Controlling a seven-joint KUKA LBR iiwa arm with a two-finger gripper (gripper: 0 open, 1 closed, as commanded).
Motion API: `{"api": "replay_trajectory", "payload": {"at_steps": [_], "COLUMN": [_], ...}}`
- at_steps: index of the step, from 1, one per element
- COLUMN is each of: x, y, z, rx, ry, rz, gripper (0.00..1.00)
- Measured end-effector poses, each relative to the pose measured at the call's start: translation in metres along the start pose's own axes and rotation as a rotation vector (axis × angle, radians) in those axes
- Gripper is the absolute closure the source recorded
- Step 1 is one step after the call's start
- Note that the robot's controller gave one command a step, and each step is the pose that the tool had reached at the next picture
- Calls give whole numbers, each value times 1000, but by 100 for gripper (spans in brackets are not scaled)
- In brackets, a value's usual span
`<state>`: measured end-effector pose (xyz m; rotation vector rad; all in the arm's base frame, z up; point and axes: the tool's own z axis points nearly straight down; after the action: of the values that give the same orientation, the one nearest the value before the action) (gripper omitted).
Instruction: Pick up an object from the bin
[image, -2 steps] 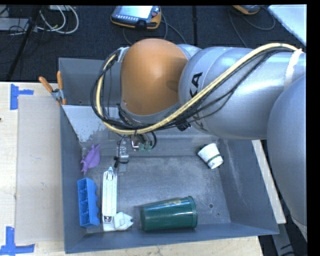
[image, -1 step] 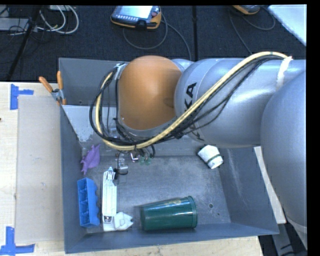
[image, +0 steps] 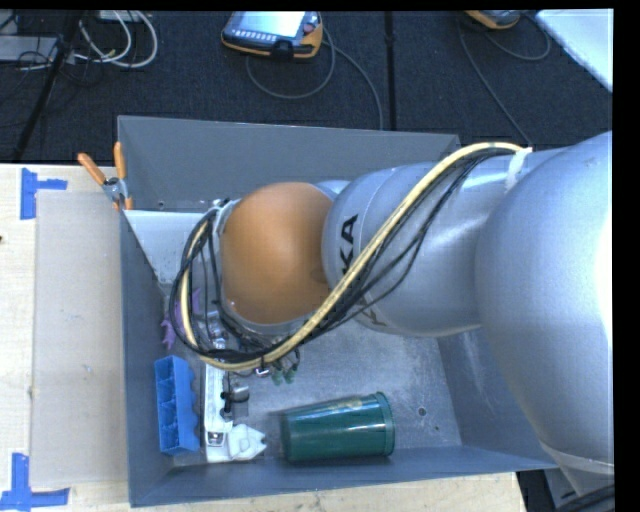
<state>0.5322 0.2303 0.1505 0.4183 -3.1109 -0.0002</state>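
Note:
A dark part of my gripper (image: 233, 399) pokes out below the arm's orange cover, near the bin's front left corner. It is over a flat white piece (image: 214, 405) that lies lengthwise beside a blue ridged plastic tray (image: 175, 405) along the left wall. A crumpled white scrap (image: 243, 441) sits at the white piece's front end. To the right, a dark green cup (image: 336, 428) lies on its side by the front wall. I cannot tell whether the gripper touches the white piece.
A purple thing (image: 169, 326) peeks out by the left wall, mostly hidden behind the arm's cables. The arm and its orange cover hang over the bin's middle and right. Bare floor shows right of the green cup.

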Motion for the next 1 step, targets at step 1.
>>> {"api": "replay_trajectory", "payload": {"at_steps": [1], "x": [4], "y": [8], "z": [25], "rx": [-1], "ry": [4], "rz": [-121], "gripper": [0]}}
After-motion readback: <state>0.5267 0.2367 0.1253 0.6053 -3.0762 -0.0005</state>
